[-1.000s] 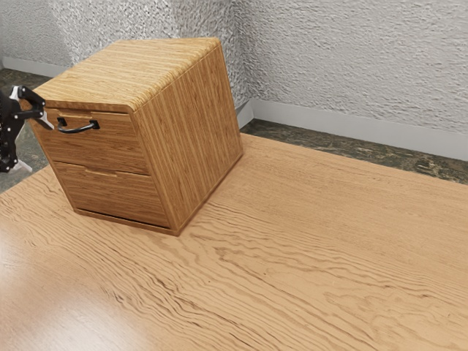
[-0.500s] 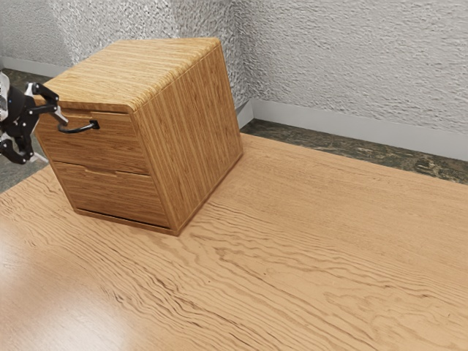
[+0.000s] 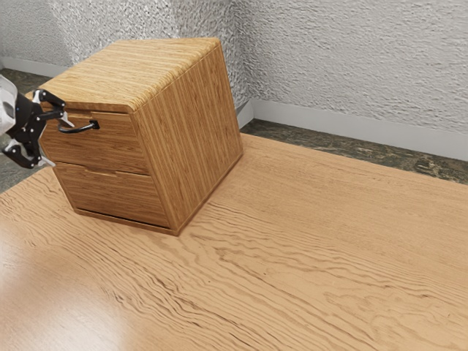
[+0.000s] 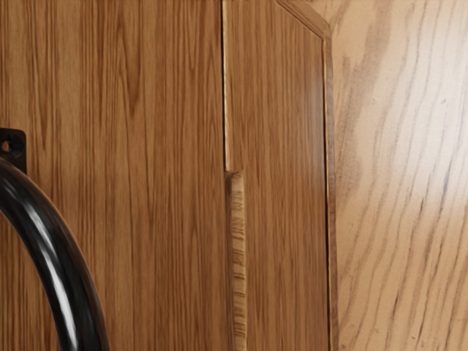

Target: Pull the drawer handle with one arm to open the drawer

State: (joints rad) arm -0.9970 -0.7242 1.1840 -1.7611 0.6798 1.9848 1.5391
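Wooden table point(image 3: 307, 241) with a cabinet point(image 3: 175, 110); its top drawer point(image 3: 99, 146) sits flush, not yet opened.
My gripper point(image 3: 53, 140) hangs spread beside the black handle point(image 3: 79, 126), grasping nothing, placed so I can close on the bar and pull.

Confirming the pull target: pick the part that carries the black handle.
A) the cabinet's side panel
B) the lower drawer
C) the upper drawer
C: the black handle is mounted on the upper drawer; the lower drawer carries no such handle.
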